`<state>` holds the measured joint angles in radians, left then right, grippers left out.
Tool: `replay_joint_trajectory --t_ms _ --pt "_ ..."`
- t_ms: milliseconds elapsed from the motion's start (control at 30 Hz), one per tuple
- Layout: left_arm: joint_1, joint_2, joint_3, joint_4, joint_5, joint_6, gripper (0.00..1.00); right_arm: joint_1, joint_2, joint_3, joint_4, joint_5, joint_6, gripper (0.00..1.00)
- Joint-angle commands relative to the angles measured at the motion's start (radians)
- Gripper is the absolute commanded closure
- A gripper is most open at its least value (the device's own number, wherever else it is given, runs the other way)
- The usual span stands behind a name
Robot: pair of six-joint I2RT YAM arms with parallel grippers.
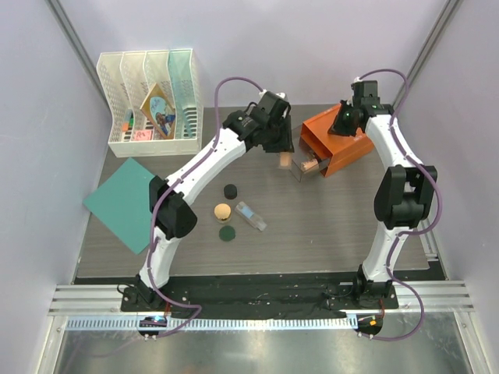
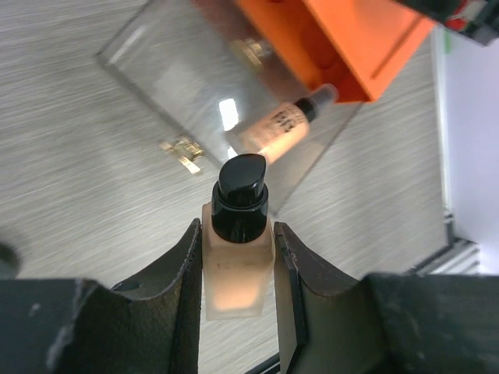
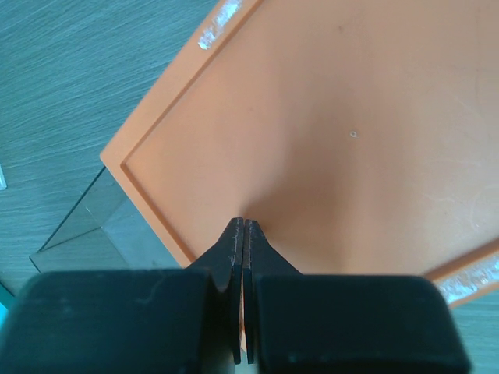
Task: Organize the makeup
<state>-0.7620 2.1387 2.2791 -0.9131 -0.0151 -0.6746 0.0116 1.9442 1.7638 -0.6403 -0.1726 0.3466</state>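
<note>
The peach bottle (image 2: 234, 276) is held in the left gripper (image 2: 236, 234) near the clear drawer (image 2: 168, 70), whose rim could be struck by a misaligned drop. The right gripper (image 3: 244, 227), closed empty, is seemingly pressed on the orange box (image 3: 327, 132).

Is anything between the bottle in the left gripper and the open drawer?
Nothing visible blocks the peach bottle. The clear drawer stands pulled out of the orange box; another bottle already lies inside.
</note>
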Motion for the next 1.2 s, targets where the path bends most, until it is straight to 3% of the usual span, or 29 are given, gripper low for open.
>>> replay_joint_trajectory --t_ms 0,133,700,967,1167 --pt "0.000 0.018 0.083 0.151 0.105 -0.023 1.00 0.001 0.010 0.025 -0.121 0.073 -0.015 0.99" --pt "0.003 0.036 0.072 0.249 0.144 -0.042 1.00 -0.033 -0.004 0.016 -0.121 0.096 -0.023 0.99" --pt "0.055 0.161 0.085 0.370 0.204 -0.095 0.97 -0.045 0.010 -0.188 -0.087 0.159 -0.031 0.99" --pt "0.067 0.201 0.079 0.437 0.276 -0.117 0.82 -0.045 0.030 -0.214 -0.071 0.142 -0.021 0.99" --pt "0.078 0.222 0.077 0.483 0.334 -0.160 0.61 -0.047 0.081 -0.204 -0.068 0.116 -0.011 0.99"
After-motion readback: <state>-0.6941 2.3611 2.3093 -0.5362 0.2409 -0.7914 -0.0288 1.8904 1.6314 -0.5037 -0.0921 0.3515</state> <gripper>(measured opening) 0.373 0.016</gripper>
